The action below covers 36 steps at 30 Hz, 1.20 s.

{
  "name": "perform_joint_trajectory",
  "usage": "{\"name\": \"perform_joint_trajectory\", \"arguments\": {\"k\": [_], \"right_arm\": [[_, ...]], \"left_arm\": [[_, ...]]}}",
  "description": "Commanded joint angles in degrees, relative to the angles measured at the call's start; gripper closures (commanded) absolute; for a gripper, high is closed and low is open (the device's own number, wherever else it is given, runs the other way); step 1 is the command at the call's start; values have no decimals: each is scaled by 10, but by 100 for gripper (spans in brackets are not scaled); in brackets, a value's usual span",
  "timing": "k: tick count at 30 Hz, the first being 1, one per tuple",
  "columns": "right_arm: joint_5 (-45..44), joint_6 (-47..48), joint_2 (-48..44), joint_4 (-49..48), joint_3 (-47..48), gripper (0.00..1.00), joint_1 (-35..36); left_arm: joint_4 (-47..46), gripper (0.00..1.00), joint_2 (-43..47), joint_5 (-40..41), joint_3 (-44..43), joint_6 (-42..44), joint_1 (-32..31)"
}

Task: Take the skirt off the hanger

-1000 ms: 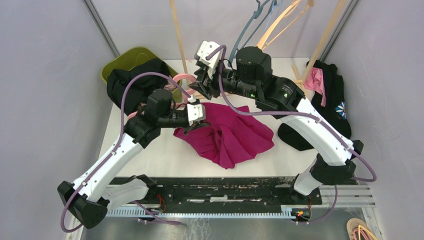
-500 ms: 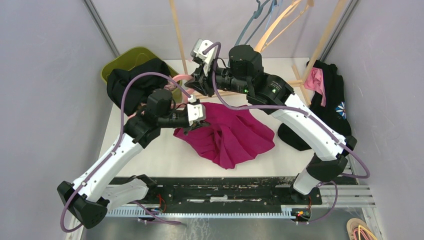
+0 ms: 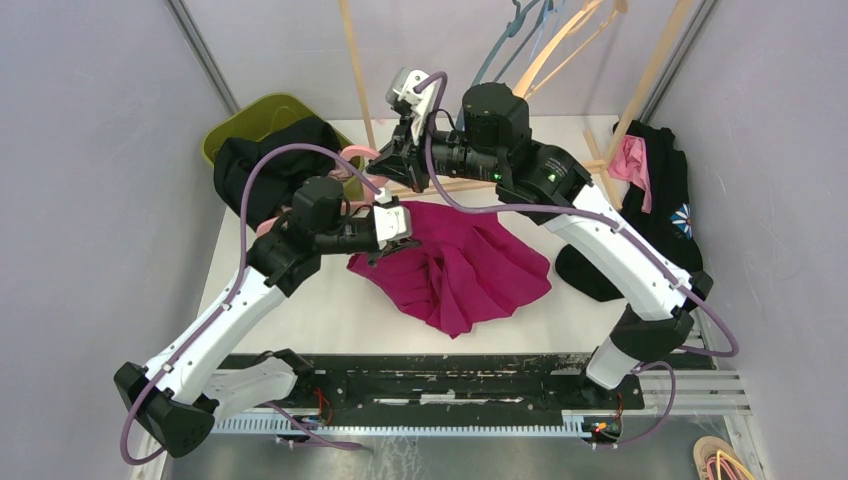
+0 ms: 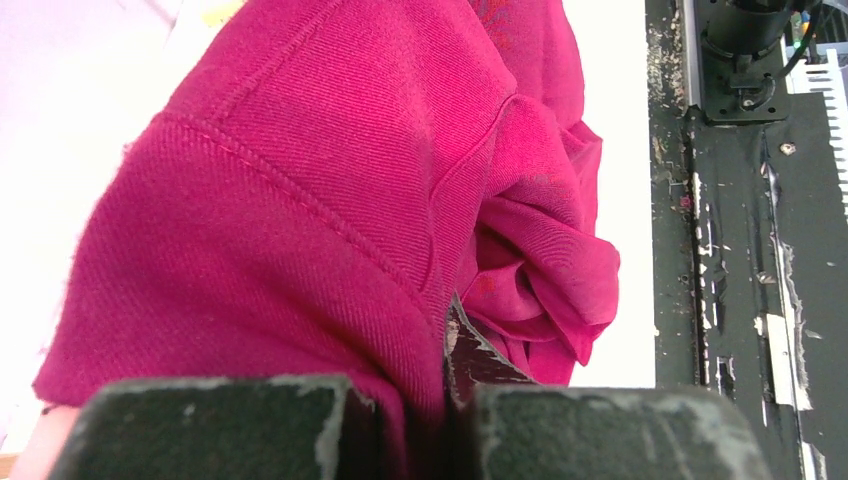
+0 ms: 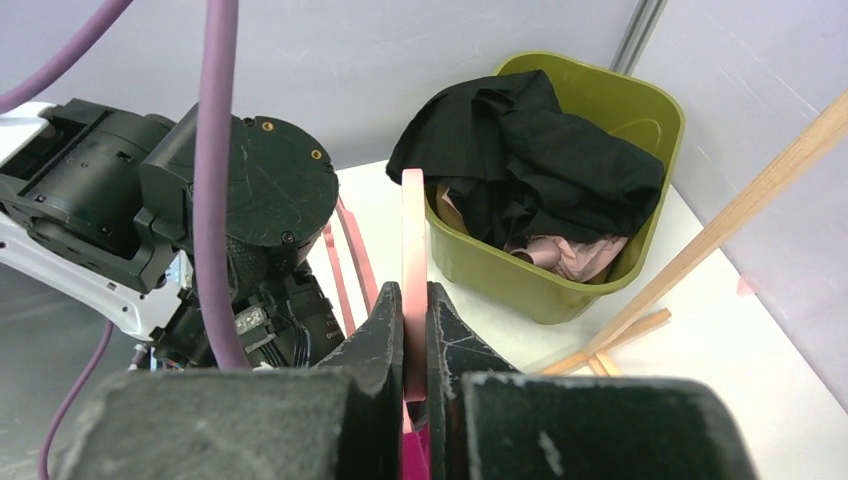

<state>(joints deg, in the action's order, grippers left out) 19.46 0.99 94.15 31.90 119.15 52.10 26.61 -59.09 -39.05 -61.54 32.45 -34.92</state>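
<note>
Although both grippers have a firm hold, the skirt seems not yet free of the hanger, so I judge the task to be about in the middle. Above the white table (image 3: 300,295), the magenta skirt (image 3: 470,270) hangs in folds in the centre of the top view, held up by the left gripper. The olive-green bin (image 3: 250,108), at the upper left, holds black clothes and has no part in this step. The pink hanger (image 5: 413,240) stands upright in the middle of the right wrist view and runs down to the magenta cloth at the bottom edge. Whether it is attached to the skirt there, I cannot tell. The right gripper (image 5: 415,340) has its jaws pressed narrow onto this pink bar. The left gripper (image 4: 445,400) is pinched tight on a thick seamed fold of the skirt. What remains is to pull cloth and hanger apart.
</note>
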Motion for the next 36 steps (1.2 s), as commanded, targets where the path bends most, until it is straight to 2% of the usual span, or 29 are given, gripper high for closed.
{"name": "perform_joint_trajectory", "arguments": {"k": [1, 6, 8, 11, 13, 15, 17, 20, 26, 27, 28, 30, 31, 36], "right_arm": [[-46, -11, 9, -39, 43, 99, -15], [-56, -20, 19, -48, 60, 99, -16], [-63, -14, 24, -41, 71, 99, -15], [-70, -12, 24, -33, 77, 99, -16], [-70, -12, 21, -33, 76, 99, -16], [-72, -10, 18, -30, 75, 99, -15], [-72, -5, 17, -25, 76, 99, -15], [-71, -3, 16, -20, 76, 99, -16], [-83, 2, 14, -26, 73, 99, -15], [-85, 3, 15, -27, 73, 99, -16], [-86, 4, 15, -28, 72, 99, -16], [-87, 4, 15, -28, 73, 99, -16], [-89, 5, 15, -29, 72, 99, -16], [-95, 12, 16, -30, 71, 99, -17]], "left_arm": [[-63, 97, 12, -6, -24, -19, -7], [-74, 97, 8, 0, -37, -24, -7], [-86, 93, 9, 8, -35, -30, -7], [-107, 74, 11, 20, -29, -37, -7], [-126, 55, 12, 33, -21, -44, -7], [-143, 43, 13, 41, -15, -48, -7], [-162, 37, 15, 45, -8, -51, -7], [-184, 33, 15, 48, -1, -55, -7], [-207, 36, 8, 52, 12, -63, -7], [-208, 41, 7, 50, 14, -64, -7], [-208, 55, 7, 48, 16, -65, -7], [-216, 94, 8, 49, 22, -73, -7], [-222, 96, 9, 50, 29, -80, -7], [-241, 97, 15, 51, 49, -120, -7]]}}
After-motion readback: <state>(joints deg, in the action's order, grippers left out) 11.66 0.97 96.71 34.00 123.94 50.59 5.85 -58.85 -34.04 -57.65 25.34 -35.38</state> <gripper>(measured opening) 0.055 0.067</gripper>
